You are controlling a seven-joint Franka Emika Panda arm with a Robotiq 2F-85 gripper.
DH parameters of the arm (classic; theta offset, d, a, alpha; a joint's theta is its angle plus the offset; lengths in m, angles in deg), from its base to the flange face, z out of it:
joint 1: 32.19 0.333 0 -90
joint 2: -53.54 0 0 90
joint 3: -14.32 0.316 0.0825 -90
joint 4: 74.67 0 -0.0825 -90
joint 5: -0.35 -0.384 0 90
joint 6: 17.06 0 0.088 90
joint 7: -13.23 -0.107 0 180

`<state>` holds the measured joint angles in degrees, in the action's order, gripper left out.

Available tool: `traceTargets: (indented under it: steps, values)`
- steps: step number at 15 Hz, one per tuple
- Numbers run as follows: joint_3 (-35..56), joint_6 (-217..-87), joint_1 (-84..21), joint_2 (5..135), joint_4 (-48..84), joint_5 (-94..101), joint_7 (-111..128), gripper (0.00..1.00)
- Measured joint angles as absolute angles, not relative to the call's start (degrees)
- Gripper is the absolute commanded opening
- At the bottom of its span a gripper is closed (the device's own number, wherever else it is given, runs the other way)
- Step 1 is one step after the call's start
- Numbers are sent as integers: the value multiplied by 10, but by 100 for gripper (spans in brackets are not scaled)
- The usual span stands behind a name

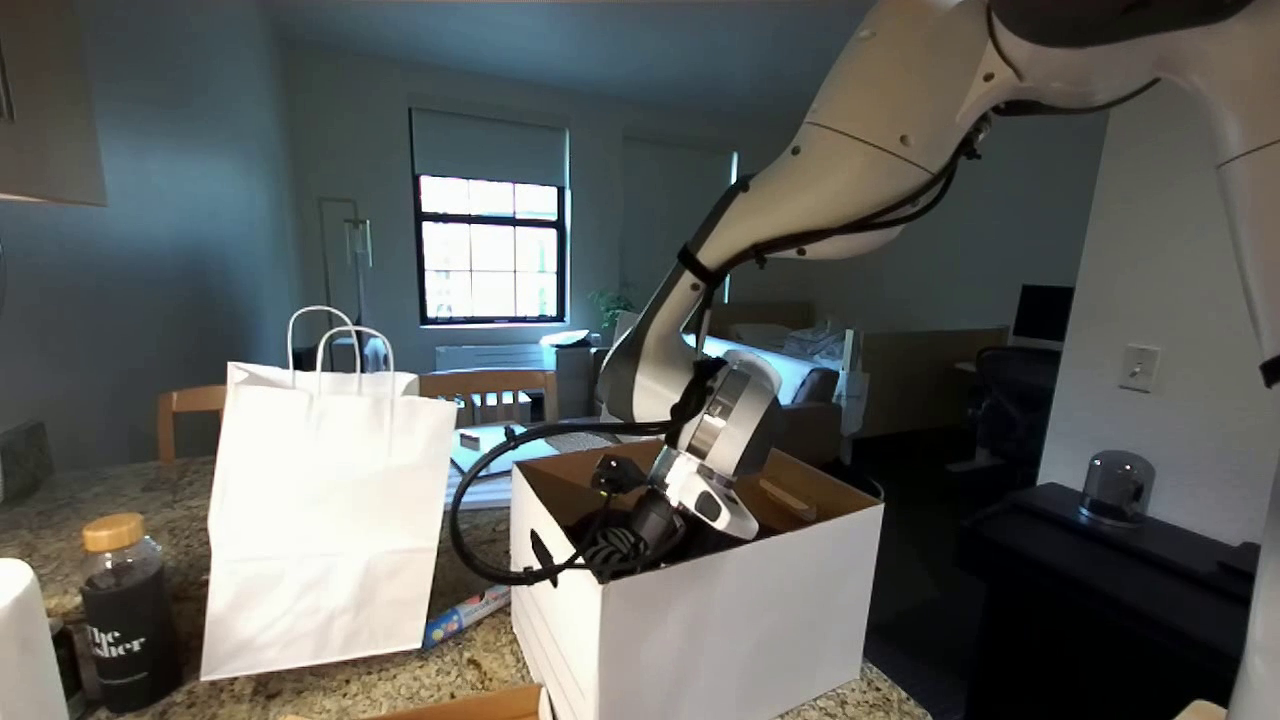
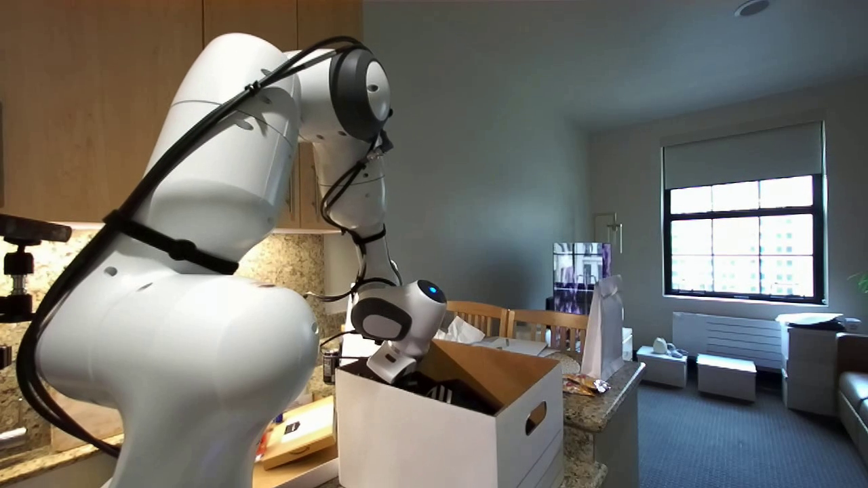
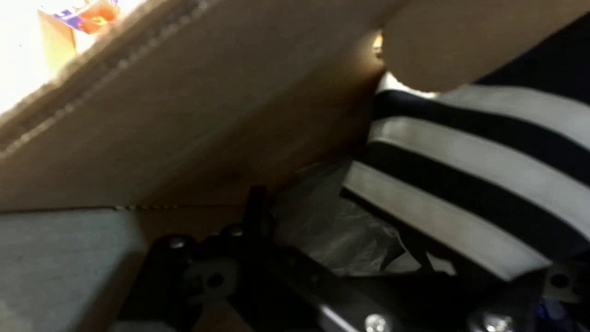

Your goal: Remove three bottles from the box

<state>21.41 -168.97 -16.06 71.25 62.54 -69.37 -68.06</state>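
The fingers (image 3: pixel 257 210) stand wide apart inside the box (image 1: pixel 740 620), holding nothing visible — the bottles, presumably in there, can't be made out. Likely stiff, slick — grip them mid-body.

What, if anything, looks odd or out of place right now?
The black cable on the robot arm: in an exterior view, its loop appears to bulge outside the box, passing in front of one wall, so it might snag on lifting. No spill or damage shows.
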Motion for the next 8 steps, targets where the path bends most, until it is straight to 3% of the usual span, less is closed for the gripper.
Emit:
traceTargets:
  steps: [8]
  values:
    - [211,-1680,-163,679,639,-583,-683,100]
